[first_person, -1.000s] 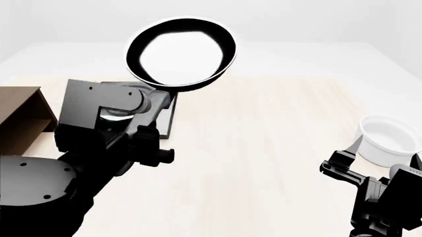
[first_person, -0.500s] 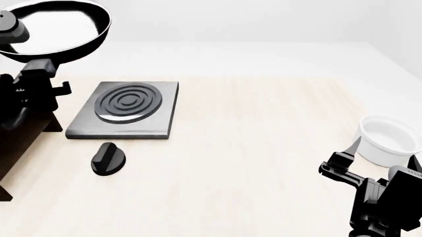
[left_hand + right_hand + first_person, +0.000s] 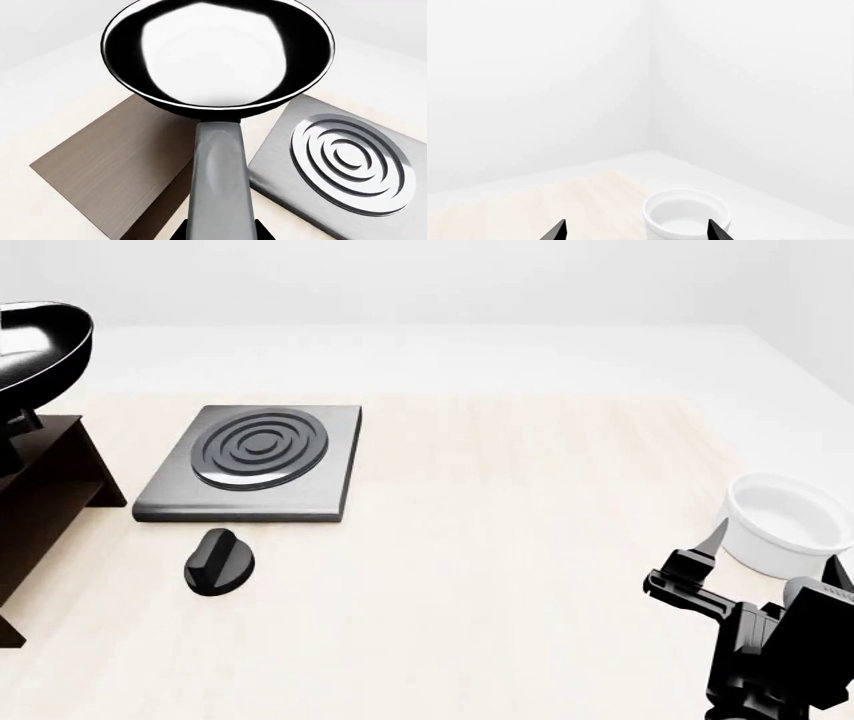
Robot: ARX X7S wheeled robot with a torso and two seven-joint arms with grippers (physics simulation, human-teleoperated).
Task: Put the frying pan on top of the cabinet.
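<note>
The frying pan (image 3: 220,55), black with a pale glossy inside, hangs in the air above the far end of the dark brown cabinet (image 3: 113,165). My left gripper (image 3: 220,235) is shut on its long grey handle (image 3: 220,170). In the head view only part of the pan (image 3: 38,348) shows at the left edge, above the cabinet (image 3: 47,490); only the fingertips of the left gripper still show in that view, just below the pan. My right gripper (image 3: 636,232) is open and empty, low at the right (image 3: 694,590), close to a white bowl.
A square grey hotplate (image 3: 254,460) with concentric rings lies right of the cabinet; it also shows in the left wrist view (image 3: 340,160). A black knob (image 3: 220,560) lies in front of it. The white bowl (image 3: 787,525) stands at the table's right edge, also in the right wrist view (image 3: 687,215).
My left arm has carried the pan leftward, from above the hotplate to above the cabinet, and has almost left the head view. The right arm has not moved.
</note>
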